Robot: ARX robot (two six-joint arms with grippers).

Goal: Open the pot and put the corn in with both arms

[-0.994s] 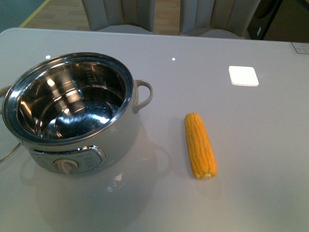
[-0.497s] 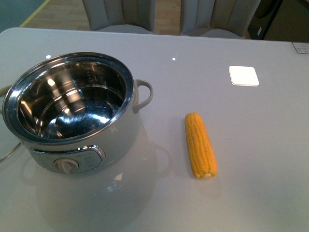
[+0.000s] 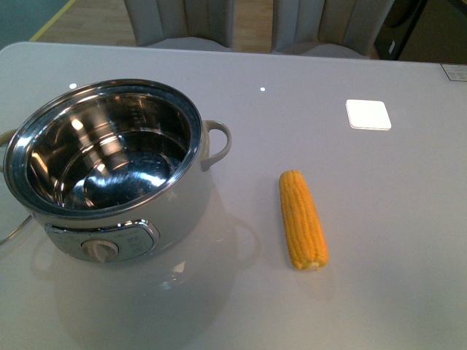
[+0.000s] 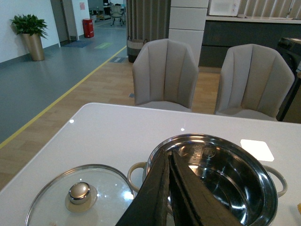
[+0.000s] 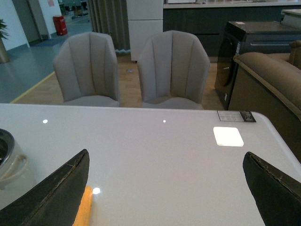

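The white pot (image 3: 109,171) stands open at the table's left, its shiny steel bowl empty. Its glass lid (image 4: 80,195) lies flat on the table beside the pot, seen only in the left wrist view. The yellow corn (image 3: 302,219) lies on the table to the right of the pot. No arm shows in the front view. My left gripper (image 4: 168,153) is shut and empty, its tips over the pot (image 4: 211,183) near the rim. My right gripper (image 5: 167,157) is wide open above the table, with the corn (image 5: 83,207) peeking out beside one finger.
A white square patch (image 3: 368,114) lies on the table at the back right. Two grey chairs (image 4: 165,73) stand behind the far edge. A cord (image 3: 13,233) runs off the pot's left side.
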